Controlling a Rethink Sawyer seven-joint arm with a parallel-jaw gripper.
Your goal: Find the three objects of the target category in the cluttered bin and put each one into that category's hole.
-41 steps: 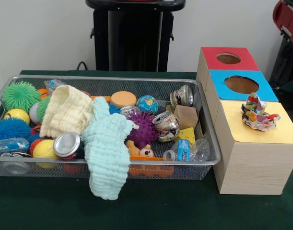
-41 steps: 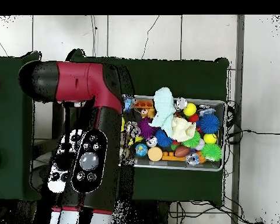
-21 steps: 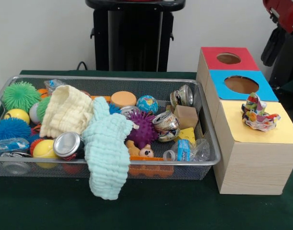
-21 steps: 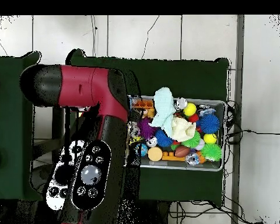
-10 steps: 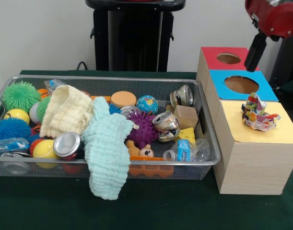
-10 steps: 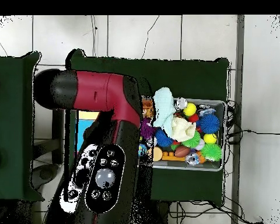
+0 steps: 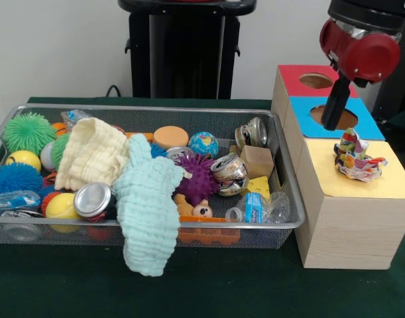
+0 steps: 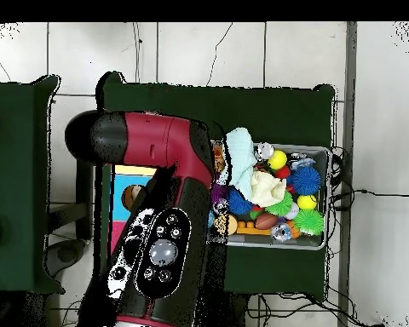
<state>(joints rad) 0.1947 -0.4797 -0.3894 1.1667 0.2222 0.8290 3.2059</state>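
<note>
The red and black arm [image 7: 358,50] hangs over the wooden box [image 7: 348,199], a dark part of it reaching down above the blue hole [image 7: 335,117]; whether the gripper is wide or narrow cannot be told. A crumpled colourful wrapper [image 7: 356,156] lies on the box's yellow top. In the wire bin [image 7: 282,165] on the green bench [image 7: 222,291], cans [image 7: 230,173], spiky balls [image 7: 197,179] and cloths [image 7: 146,205] lie heaped, one mint cloth draped over the front rim.

The green table [image 7: 209,291] carries a wire bin [image 7: 287,173] (cluttered) beside a wooden box [image 7: 351,228].
</note>
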